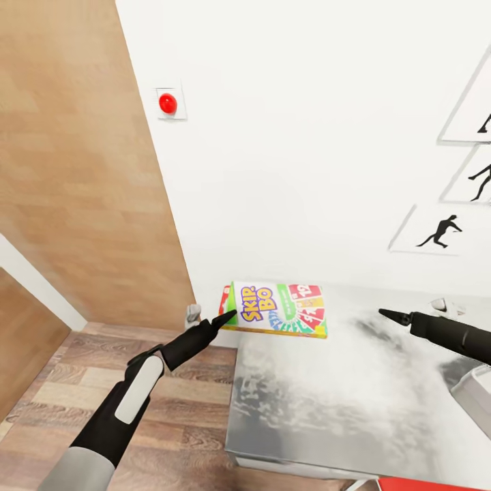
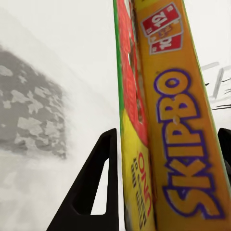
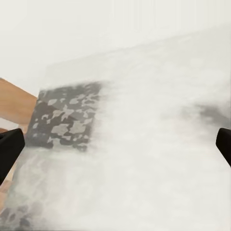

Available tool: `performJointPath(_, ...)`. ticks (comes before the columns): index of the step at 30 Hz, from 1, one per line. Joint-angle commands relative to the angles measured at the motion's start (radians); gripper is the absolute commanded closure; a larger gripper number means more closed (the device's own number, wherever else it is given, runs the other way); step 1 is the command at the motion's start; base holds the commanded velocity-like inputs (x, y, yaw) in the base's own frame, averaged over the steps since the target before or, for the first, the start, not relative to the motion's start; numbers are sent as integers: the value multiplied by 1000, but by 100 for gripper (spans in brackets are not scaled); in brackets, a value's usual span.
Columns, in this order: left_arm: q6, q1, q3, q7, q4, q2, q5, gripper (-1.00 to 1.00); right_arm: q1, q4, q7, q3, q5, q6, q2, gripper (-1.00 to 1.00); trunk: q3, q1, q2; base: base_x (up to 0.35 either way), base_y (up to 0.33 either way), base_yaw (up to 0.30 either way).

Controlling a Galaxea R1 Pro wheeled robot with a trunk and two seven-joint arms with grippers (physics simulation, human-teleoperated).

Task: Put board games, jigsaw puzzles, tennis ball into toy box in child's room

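Slim board game clenched in the left claw above the table; right claw released

Slim yellow Skip-Bo board game held flat over table corner.

**Readable print: one game box**

The slim card-game box carries the only legible lettering. In the head view its white panel reads "SKIP BO" in purple-outlined yellow letters, and at its 3 o'clock end sit red cards with numbers too small to read. In the left wrist view the same box shows "SKIP BO" along its yellow face, red cards numbered "12" and "10" near one end, and "UNO" in red on the narrow side.
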Motion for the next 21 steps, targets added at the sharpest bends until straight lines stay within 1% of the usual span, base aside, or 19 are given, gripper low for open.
performJointPath(1,7,5,-1,18,-15,0,9,100,-1,0,31,-4,9,4,-9,-100,0,1,-2,0,0,0)
performJointPath(3,6,13,-1,48,-43,-2,10,100,0,0,62,-8,9,4,-23,-100,3,1,-2,0,0,0)
performJointPath(4,6,13,-1,48,-43,-2,10,100,0,0,62,-8,9,4,-23,-100,5,1,-2,0,0,0)
performJointPath(7,5,21,-5,79,-73,-6,11,100,0,0,89,-13,9,4,-35,-100,10,1,-2,0,0,0)
performJointPath(12,5,25,-10,93,-90,-14,11,100,0,0,102,-15,9,4,-41,-100,18,1,-2,0,0,0)
performJointPath(16,5,26,-13,99,-101,-33,7,100,0,0,112,-17,9,4,-46,-100,24,1,-2,0,0,0)
performJointPath(21,3,27,-13,107,-105,-42,4,100,0,0,117,-19,10,4,-49,-100,32,1,-2,0,0,0)
